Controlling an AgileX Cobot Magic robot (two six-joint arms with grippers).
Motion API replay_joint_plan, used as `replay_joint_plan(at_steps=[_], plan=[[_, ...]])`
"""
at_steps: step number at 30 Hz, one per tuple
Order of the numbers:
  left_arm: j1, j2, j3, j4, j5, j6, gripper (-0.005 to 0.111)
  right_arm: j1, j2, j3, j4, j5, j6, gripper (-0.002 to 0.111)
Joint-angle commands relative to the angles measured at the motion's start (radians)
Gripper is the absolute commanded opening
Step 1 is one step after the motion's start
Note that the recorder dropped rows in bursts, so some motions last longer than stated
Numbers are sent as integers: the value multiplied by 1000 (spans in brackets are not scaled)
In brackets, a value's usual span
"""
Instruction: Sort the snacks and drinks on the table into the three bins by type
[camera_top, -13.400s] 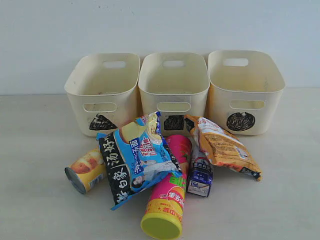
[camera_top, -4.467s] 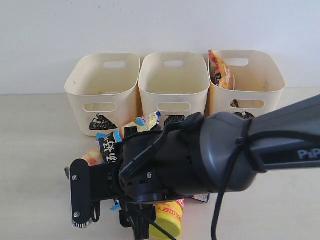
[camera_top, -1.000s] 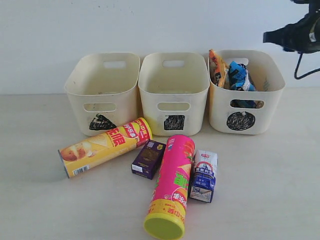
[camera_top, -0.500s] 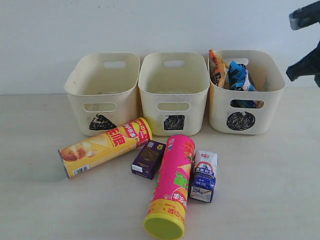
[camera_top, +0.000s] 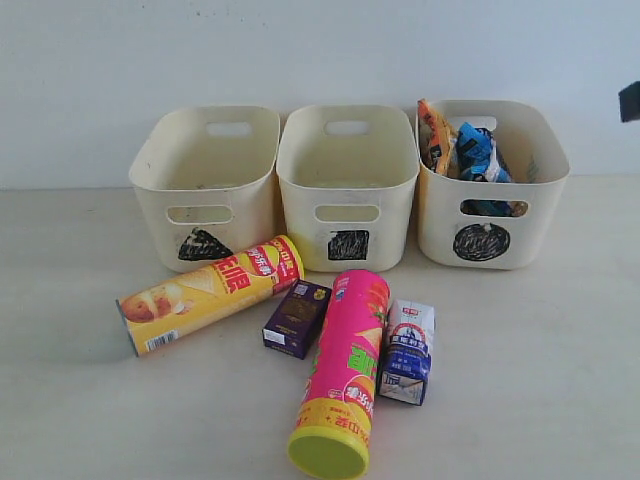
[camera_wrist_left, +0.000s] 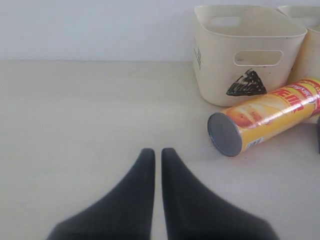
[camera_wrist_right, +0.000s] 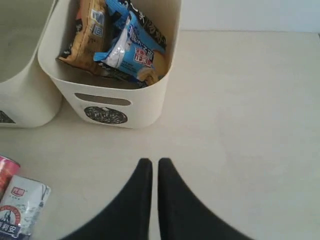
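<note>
arm choice seems easy: yellow tube (camera_wrist_left: 270, 116) lies on its side just in front of the triangle bin (camera_wrist_left: 215, 75), metal base turned toward the left gripper (camera_wrist_left: 156, 151), long axis slanting away toward the square bin (camera_top: 300, 200). so left is nearer, and i'd come across the barrel, not end-on. its jaws are pressed together, holding nothing. right gripper (camera_wrist_right: 155, 162) is pinched together too, empty, over by the circle bin (camera_wrist_right: 145, 110).

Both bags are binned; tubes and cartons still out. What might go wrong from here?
1. The tall pink chip tube lies between the dark purple box and the blue-and-white carton; grabbing any one may shove its neighbours.
2. The yellow-red chip tube lies on its side and may roll if the left fingers nudge it.
</note>
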Motion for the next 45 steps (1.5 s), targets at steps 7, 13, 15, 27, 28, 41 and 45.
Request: replay_joint_plan(at_steps=[7,13,15,27,28,41,45], plan=[[1,-3,-3,-5,-12,0,4,0,-287,254,20,-40,46,1],[1,-3,-3,-5,-12,0,4,0,-354,259,13,2,46,1],[1,-3,-3,-5,-12,0,4,0,-360,259,4,0,12,1],[1,-3,-3,-5,-12,0,4,-74,-487,388,4,-148,-186,1],[1,-3,-3,-5,-12,0,4,-94,-517,409,6,-154,-186,1],[1,-3,-3,-5,-12,0,4,-139,-879,656,65,-184,-161,1],[1,-3,-3,-5,-12,0,4,-139,-988,731,84,-182,-165,1]])
